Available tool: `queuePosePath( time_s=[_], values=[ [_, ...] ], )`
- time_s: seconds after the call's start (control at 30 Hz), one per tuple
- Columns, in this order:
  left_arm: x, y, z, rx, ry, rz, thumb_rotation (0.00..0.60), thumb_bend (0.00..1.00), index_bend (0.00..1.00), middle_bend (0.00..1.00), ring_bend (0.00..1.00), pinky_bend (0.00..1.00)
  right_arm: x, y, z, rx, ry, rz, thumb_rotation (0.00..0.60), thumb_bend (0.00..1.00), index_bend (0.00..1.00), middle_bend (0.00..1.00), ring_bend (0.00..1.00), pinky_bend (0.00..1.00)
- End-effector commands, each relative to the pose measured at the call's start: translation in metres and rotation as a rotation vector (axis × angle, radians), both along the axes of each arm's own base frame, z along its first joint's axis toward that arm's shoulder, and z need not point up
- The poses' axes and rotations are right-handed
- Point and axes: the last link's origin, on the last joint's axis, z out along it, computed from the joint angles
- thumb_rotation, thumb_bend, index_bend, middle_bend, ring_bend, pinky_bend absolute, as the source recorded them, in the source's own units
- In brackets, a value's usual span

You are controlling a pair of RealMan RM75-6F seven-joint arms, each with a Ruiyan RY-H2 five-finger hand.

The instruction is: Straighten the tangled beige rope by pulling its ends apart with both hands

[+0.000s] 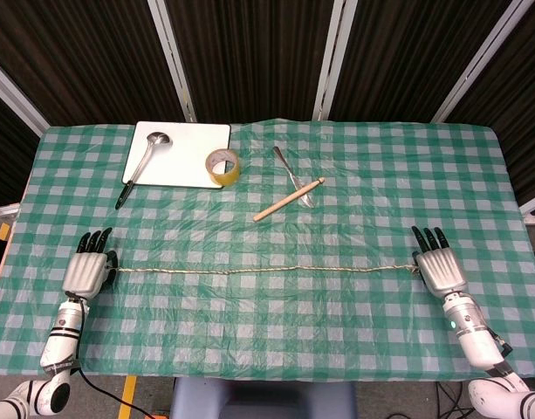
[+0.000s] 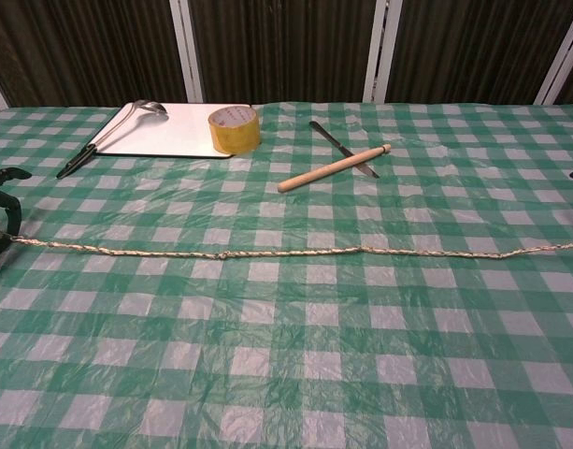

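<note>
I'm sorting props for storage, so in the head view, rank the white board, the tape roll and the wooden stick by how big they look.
1. White board, plainly the largest.
2. Wooden stick, long but thin.
3. Tape roll, shorter than the stick, though wider, so by area these two look close.

Beyond the rope (image 1: pixel 265 270), a tape roll (image 1: pixel 222 166), stick (image 1: pixel 288 199) and white board (image 1: pixel 180 154) stood; the near surface (image 1: pixel 267 332) lay open.
</note>
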Motion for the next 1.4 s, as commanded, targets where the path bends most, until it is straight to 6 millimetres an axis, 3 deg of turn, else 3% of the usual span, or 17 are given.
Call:
queuePosePath(
  time_s=[0.03,0.13,0.27,0.37,0.5,0.7,0.8,1.03,1.13,1.4],
  values=[
    [0.001,0.0,-0.002,-0.005,-0.001,-0.003,0.6,0.5,0.6,0.03,0.0,0.07,-0.001,0.0,-0.002,0.008,0.003,-0.004,0.6,0.61,0.61,0.0,0.0,0.0],
    [0.001,-0.001,-0.002,-0.011,-0.002,-0.005,0.6,0.5,0.46,0.03,0.0,0.07,-0.002,0.0,-0.003,0.01,0.005,-0.005,0.6,0.61,0.48,0.01,0.0,0.0],
    [0.001,-0.001,0.0,-0.007,-0.005,0.0,0.6,0.49,0.1,0.0,0.0,0.08,-0.004,0.0,-0.001,0.017,0.006,-0.03,0.6,0.6,0.23,0.0,0.0,0.0],
    [0.001,-0.001,0.003,-0.001,-0.013,0.004,0.6,0.49,0.0,0.0,0.0,0.08,-0.005,0.0,0.002,0.013,0.002,-0.044,0.6,0.51,0.08,0.0,0.0,0.0],
    [0.002,-0.003,0.012,0.021,-0.036,-0.001,0.6,0.49,0.0,0.0,0.0,0.08,-0.005,0.003,0.008,0.001,-0.014,-0.046,0.6,0.44,0.01,0.0,0.0,0.0],
    [0.004,-0.017,0.041,0.076,-0.102,-0.021,0.6,0.47,0.0,0.0,0.0,0.09,0.004,0.024,0.027,-0.071,-0.12,-0.02,0.6,0.42,0.0,0.0,0.0,0.0],
    [0.01,-0.038,0.059,0.111,-0.188,-0.043,0.6,0.46,0.0,0.0,0.0,0.09,0.01,0.052,0.041,-0.134,-0.173,0.016,0.6,0.38,0.0,0.0,0.0,0.0],
    [0.022,-0.112,0.094,0.116,-0.288,-0.111,0.6,0.45,0.0,0.0,0.0,0.07,0.025,0.128,0.077,-0.354,-0.357,0.072,0.6,0.35,0.0,0.0,0.0,0.0],
    [0.016,-0.125,0.099,0.105,-0.234,-0.111,0.6,0.44,0.0,0.0,0.0,0.07,0.024,0.153,0.084,-0.424,-0.372,0.078,0.6,0.35,0.0,0.0,0.0,0.0],
    [0.019,-0.129,0.105,0.117,-0.167,-0.174,0.6,0.46,0.0,0.0,0.0,0.1,0.024,0.161,0.09,-0.406,-0.394,0.093,0.6,0.35,0.0,0.0,0.0,0.0]
  ],
)
